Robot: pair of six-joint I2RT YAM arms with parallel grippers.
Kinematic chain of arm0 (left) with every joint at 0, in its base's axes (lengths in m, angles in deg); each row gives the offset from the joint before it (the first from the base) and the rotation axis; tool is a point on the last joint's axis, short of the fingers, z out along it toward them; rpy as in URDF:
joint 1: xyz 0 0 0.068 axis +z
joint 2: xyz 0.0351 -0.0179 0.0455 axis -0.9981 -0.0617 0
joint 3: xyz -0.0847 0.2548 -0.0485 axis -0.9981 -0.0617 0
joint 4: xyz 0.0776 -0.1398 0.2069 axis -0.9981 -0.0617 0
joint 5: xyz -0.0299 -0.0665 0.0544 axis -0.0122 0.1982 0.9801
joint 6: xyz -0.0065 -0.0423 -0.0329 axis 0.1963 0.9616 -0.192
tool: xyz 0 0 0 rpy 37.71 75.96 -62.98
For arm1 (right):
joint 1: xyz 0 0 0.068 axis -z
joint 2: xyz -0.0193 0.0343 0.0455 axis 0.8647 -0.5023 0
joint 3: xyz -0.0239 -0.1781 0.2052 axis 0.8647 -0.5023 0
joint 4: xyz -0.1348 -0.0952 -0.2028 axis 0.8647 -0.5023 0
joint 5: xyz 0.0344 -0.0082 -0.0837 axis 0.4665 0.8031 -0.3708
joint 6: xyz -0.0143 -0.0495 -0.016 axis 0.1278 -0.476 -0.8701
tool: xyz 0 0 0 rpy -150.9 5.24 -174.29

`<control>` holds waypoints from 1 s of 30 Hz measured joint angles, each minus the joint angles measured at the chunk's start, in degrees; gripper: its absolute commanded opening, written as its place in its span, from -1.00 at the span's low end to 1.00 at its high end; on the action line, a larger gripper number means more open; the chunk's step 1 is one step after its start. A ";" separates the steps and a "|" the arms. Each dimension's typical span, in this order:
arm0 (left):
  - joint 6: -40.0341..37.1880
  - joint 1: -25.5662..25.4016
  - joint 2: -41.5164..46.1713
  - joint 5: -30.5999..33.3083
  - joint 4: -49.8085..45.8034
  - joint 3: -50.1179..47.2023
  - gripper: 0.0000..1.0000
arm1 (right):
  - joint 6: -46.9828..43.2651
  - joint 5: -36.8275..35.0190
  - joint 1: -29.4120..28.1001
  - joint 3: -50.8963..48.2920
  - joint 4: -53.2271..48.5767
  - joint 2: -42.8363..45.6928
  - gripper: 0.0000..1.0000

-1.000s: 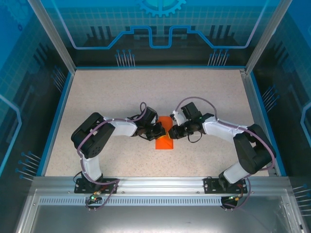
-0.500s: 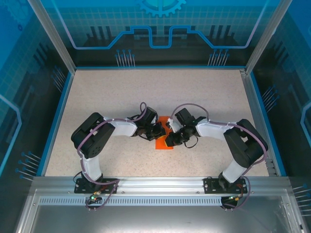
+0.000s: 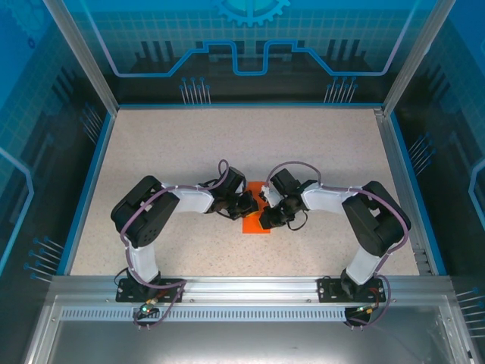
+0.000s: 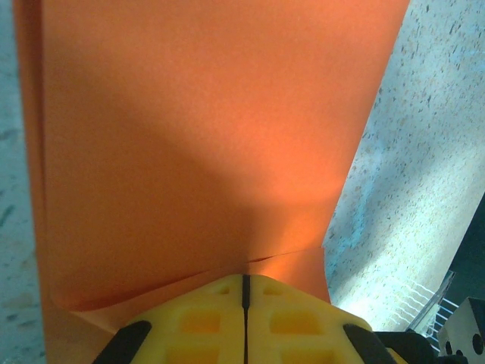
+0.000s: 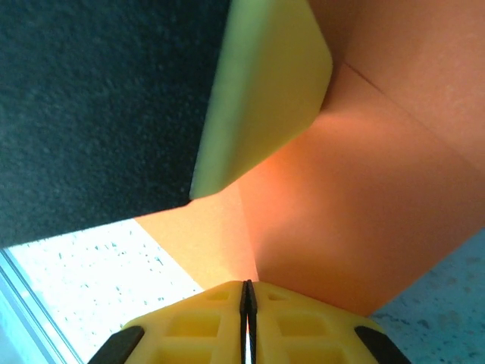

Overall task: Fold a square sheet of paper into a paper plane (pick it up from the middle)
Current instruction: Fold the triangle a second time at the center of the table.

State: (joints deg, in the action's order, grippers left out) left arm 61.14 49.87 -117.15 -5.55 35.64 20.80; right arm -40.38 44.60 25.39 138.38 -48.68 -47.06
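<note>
The square sheet of paper is bright orange, folded into a smaller creased shape, and lies flat mid-table between the two arms. My left gripper is shut, its yellow fingertips pressed against the paper where one folded layer overlaps another. My right gripper is slightly open, its tip resting at a crease in the paper. A yellow finger of the left gripper stands on the sheet just ahead of it. Both grippers cover most of the paper from above.
The speckled beige table is bounded by a blue rim and clear walls. The aluminium rail with the arm bases runs along the near edge. Open surface lies all around the paper.
My right gripper has moved down and slightly nearer, onto the paper's right side, its elbow folding in. The left arm and the paper have stayed put.
</note>
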 measured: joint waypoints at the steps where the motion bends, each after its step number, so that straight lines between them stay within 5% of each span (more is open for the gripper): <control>1: 0.00 0.00 0.00 0.00 0.00 0.00 -0.87 | -0.04 -0.15 0.00 0.00 -0.02 0.00 -0.76; 30: -0.02 -0.44 -0.13 0.13 0.17 0.00 -0.89 | 3.72 4.13 3.26 -5.46 4.17 1.75 -0.69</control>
State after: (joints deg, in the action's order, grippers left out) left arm 61.11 49.43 -117.28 -5.42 35.81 20.80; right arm -36.66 48.73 28.65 132.91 -44.50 -45.31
